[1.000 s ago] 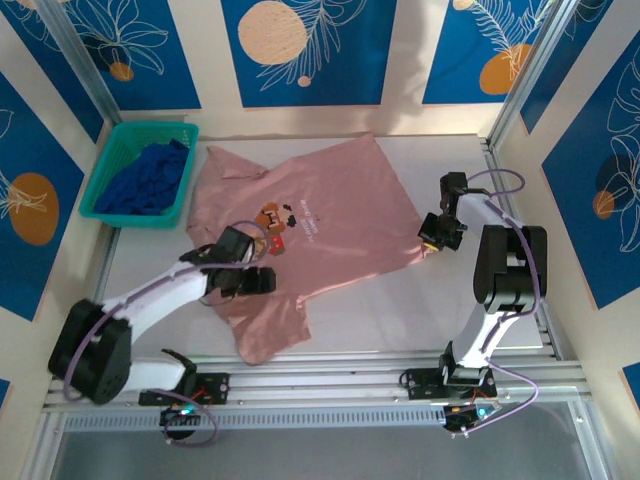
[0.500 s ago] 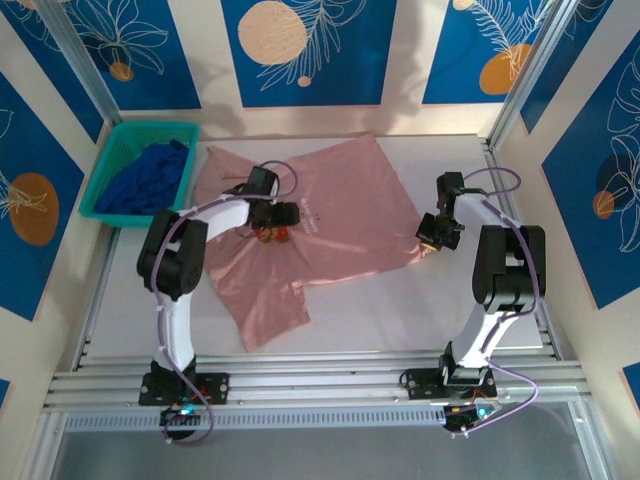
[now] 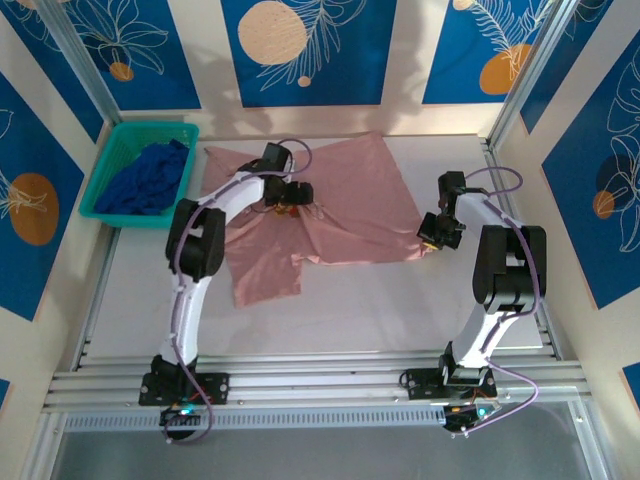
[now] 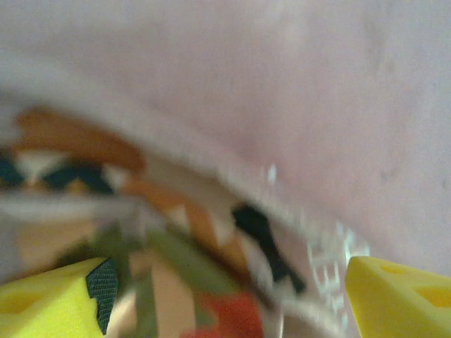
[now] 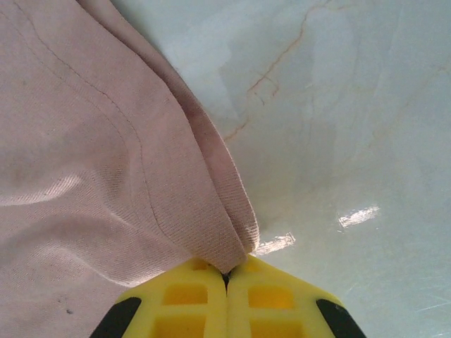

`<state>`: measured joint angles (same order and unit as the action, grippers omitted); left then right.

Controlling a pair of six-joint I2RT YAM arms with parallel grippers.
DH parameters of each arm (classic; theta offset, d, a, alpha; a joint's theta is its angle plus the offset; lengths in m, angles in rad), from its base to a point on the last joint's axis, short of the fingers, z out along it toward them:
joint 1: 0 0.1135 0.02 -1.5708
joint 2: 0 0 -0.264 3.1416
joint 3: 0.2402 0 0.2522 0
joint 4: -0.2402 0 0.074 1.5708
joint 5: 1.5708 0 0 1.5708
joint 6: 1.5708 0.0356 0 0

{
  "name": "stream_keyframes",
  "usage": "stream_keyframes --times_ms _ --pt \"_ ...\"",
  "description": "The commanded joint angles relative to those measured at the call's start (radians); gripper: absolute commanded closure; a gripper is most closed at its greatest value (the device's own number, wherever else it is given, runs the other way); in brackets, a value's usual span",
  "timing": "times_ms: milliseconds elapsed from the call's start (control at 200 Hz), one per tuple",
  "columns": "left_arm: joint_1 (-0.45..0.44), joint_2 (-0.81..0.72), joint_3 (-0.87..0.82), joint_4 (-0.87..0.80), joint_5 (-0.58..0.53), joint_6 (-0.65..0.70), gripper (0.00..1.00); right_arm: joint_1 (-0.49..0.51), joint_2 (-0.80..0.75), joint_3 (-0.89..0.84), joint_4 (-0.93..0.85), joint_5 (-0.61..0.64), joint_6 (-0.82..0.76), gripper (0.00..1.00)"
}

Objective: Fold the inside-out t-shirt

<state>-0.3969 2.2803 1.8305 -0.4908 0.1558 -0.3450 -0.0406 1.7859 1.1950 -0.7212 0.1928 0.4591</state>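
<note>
The inside-out t-shirt [image 3: 350, 205], dusty pink, lies spread at the back middle of the table, one flap reaching toward me at the left. My left gripper [image 3: 296, 193] is stretched far out over its small print [image 3: 283, 208]. In the left wrist view this gripper [image 4: 225, 303] is open, its yellow fingertips [image 4: 49, 299] wide apart just above the blurred print [image 4: 211, 239] and pink cloth [image 4: 317, 84]. My right gripper [image 3: 429, 237] is at the shirt's right corner. In the right wrist view it [image 5: 227, 273] is shut on the folded hem [image 5: 211, 183].
A teal basket [image 3: 105, 160] holding a dark blue garment [image 3: 145, 180] stands at the back left, beside the shirt. The pale table [image 3: 400, 310] lies bare in front of the shirt. Patterned walls close in on both sides and the back.
My left arm has swung from the shirt's near-left part out to the print at the back. The shirt has shifted backward and its near flap has drawn in. The right arm has stayed put.
</note>
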Motion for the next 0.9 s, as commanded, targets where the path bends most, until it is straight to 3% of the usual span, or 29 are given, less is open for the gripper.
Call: stream_keyframes --times_ms 0,205,385,705,895 --pt "-0.005 -0.294 -0.223 0.022 -0.011 0.008 0.15 0.007 -0.017 0.012 -0.011 -0.026 -0.011 0.94" --pt "-0.005 -0.757 -0.808 0.011 -0.192 -0.081 0.17 0.011 -0.037 -0.012 0.008 -0.036 -0.013 0.94" --pt "-0.008 -0.987 -1.076 -0.119 -0.253 -0.142 0.24 0.013 -0.037 -0.021 0.020 -0.051 -0.027 0.94" --pt "-0.010 -0.959 -1.177 0.010 -0.077 -0.158 0.39 0.018 -0.043 -0.024 0.025 -0.060 -0.033 0.95" --pt "-0.034 -0.920 -1.182 -0.014 -0.108 -0.170 0.47 0.016 -0.046 -0.032 0.032 -0.060 -0.033 0.95"
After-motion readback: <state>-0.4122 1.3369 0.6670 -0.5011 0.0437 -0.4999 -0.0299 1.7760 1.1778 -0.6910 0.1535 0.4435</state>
